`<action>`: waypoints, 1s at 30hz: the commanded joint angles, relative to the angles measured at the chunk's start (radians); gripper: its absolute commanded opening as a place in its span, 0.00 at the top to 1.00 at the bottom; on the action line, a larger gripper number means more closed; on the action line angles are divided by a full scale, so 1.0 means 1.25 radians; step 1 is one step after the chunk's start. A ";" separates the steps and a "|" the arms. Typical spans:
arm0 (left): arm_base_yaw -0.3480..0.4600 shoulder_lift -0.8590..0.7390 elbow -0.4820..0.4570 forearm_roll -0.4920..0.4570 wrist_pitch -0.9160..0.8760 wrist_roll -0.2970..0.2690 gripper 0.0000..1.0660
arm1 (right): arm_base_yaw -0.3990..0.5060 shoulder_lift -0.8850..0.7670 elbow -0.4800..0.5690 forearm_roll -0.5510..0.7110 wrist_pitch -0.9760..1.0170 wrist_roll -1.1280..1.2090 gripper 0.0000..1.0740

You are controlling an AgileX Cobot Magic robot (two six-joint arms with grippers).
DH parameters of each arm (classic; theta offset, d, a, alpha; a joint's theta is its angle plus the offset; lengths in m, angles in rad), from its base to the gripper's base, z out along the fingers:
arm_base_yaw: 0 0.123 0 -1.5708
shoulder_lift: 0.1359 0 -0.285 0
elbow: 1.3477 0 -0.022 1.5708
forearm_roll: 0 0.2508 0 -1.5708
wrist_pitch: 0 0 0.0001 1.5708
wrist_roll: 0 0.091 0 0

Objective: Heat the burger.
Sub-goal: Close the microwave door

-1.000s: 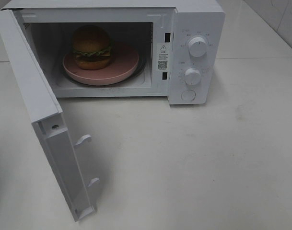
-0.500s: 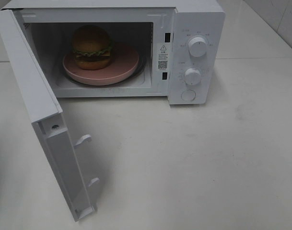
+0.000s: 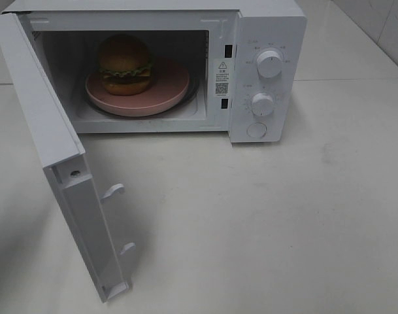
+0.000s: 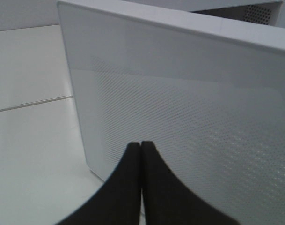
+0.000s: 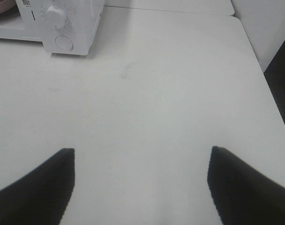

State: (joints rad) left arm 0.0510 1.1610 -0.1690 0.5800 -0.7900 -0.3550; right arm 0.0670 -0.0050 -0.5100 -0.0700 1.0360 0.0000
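Note:
The burger (image 3: 125, 63), with a brown bun, green lettuce and a dark patty, sits on a pink plate (image 3: 166, 91) inside the open white microwave (image 3: 267, 16). Its door (image 3: 45, 127) swings out to the left toward the front. Neither arm shows in the exterior high view. In the left wrist view my left gripper (image 4: 141, 145) is shut, fingers pressed together with nothing between them, close to the outer perforated face of the door (image 4: 189, 117). My right gripper (image 5: 142, 152) is open and empty over bare table, the microwave's control panel (image 5: 62, 28) farther off.
Two round dials (image 3: 269, 64) and a round button (image 3: 256, 130) sit on the microwave's right panel. Two latch hooks (image 3: 114, 190) stick out of the door's inner edge. The white table (image 3: 264, 222) spreads in front and to the right; its edge (image 5: 266, 79) shows in the right wrist view.

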 commanded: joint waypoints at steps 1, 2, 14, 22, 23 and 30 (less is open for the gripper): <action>-0.004 0.048 -0.001 0.006 -0.077 -0.009 1.00 | -0.005 -0.021 0.003 0.002 -0.006 0.000 0.30; -0.004 0.048 -0.001 0.006 -0.077 -0.009 1.00 | -0.005 -0.021 0.003 0.002 -0.006 0.000 0.30; -0.170 0.159 -0.030 -0.157 -0.133 0.109 1.00 | -0.005 -0.021 0.003 0.002 -0.006 0.000 0.30; -0.294 0.213 -0.035 -0.315 -0.161 0.193 1.00 | -0.005 -0.021 0.003 0.002 -0.006 0.000 0.30; -0.321 0.233 -0.047 -0.341 -0.165 0.200 1.00 | -0.005 -0.021 0.003 0.002 -0.006 0.000 0.30; -0.419 0.288 -0.094 -0.416 -0.170 0.218 1.00 | -0.005 -0.021 0.003 0.002 -0.006 0.000 0.30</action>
State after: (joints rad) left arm -0.4420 1.5110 -0.2650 0.0950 -0.9830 -0.0950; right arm 0.0670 -0.0050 -0.5100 -0.0700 1.0360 0.0000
